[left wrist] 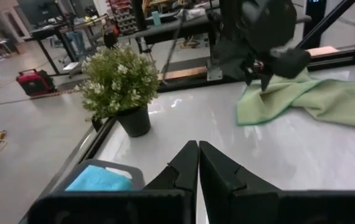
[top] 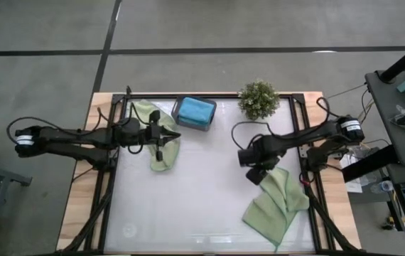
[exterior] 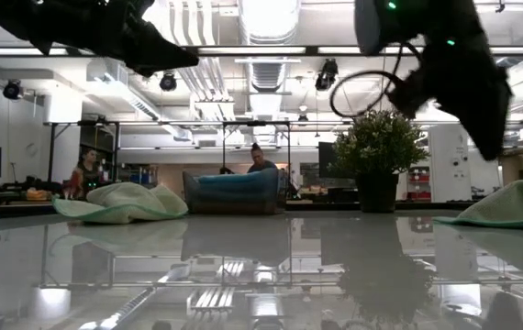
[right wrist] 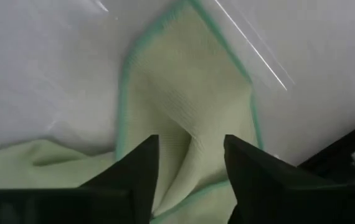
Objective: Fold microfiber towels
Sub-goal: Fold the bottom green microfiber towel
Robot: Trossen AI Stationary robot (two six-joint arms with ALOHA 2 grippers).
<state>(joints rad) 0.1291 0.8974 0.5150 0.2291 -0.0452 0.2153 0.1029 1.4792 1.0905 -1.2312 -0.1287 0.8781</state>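
Two robot arms hang over a white bench scattered with microfiber towels.

The right gripper [right wrist: 189,177] hovers just above the corner of a sage-green towel [top: 277,204] that lies rumpled near the bench's front right edge, its fingers parted and empty, a fold of the cloth showing between them. The left gripper [left wrist: 198,163], fingers pressed together and holding nothing, is raised above the bench near the back left, beside a second sage-green towel [top: 161,141] lying in a crumpled strip. A teal-blue towel [top: 194,110] sits folded in a dark grey tray [top: 179,118] at the back of the bench, with a small potted plant [top: 258,99] just to its right. Two people [exterior: 88,171] are seen in the room beyond the bench.
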